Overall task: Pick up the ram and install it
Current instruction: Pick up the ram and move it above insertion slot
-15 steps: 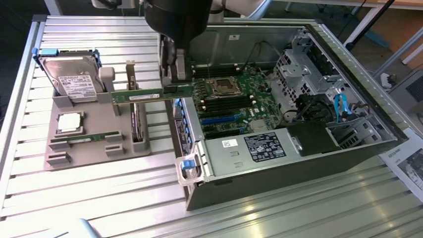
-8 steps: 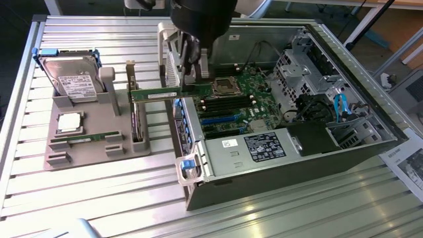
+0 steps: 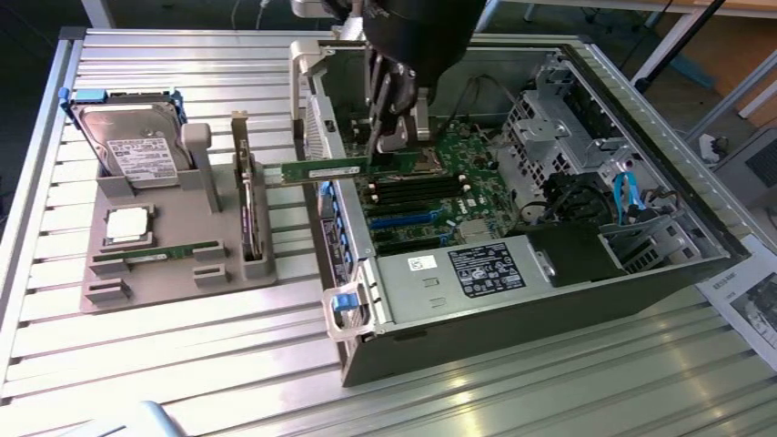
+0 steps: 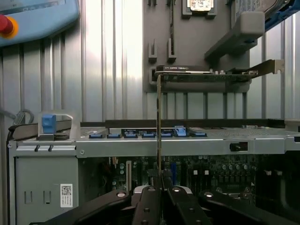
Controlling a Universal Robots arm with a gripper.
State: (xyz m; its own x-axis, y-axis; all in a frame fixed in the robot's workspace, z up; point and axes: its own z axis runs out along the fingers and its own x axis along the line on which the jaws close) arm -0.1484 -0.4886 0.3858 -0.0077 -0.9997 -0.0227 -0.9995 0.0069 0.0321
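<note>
Pickup done: dark two-finger gripper [image 3: 391, 146] pinched nearly closed on long thin green circuit-board ram stick [image 3: 318, 170], above open grey computer case [image 3: 547, 319]. Black motherboard slots [image 3: 419, 188] at 4 o'clock; seating not yet done.

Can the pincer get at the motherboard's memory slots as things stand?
Probably yes. The computer case lies open and nothing covers the memory slots below the pincer. Caveat: the gripped ram juts over the case wall on the exterior view's left and might catch.

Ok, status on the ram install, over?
Gripper shut on long thin green ram stick. Stick level above open grey computer case wall, not seated. Nothing seen blocking black motherboard slots.
</note>
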